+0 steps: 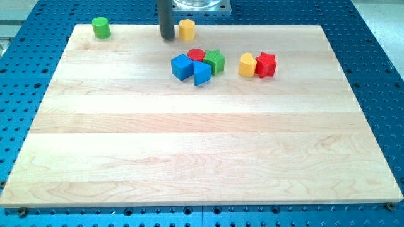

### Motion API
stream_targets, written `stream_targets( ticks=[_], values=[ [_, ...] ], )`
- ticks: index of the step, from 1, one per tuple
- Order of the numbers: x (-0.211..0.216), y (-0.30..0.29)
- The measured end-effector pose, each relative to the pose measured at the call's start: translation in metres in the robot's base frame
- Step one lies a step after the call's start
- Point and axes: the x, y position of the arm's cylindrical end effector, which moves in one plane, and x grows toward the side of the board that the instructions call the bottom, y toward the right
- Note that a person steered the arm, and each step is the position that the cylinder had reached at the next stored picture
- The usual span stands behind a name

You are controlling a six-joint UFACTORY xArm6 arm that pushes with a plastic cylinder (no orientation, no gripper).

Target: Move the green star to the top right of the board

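The green star (pixel 215 62) lies near the top middle of the wooden board (pixel 202 151). It touches a red cylinder (pixel 196 55) on its left and a blue triangular block (pixel 201 73) below it. A blue cube (pixel 182 67) sits just left of these. My tip (pixel 167 37) stands at the board's top edge, up and to the left of the star, with the red cylinder and blue cube between them. A yellow hexagonal block (pixel 186 29) sits right beside the tip on its right.
A yellow heart-shaped block (pixel 247 65) and a red star (pixel 266 64) touch each other to the right of the green star. A green cylinder (pixel 100 28) stands at the board's top left corner. A blue perforated table surrounds the board.
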Motion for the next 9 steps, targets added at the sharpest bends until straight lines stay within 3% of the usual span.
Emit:
stream_targets(
  ticks=[2,3,4,7,9],
  values=[
    [-0.026,0.02],
    [-0.016,0.043],
    [0.016,0.022],
    [0.125,0.054],
    [0.127,0.123]
  ],
)
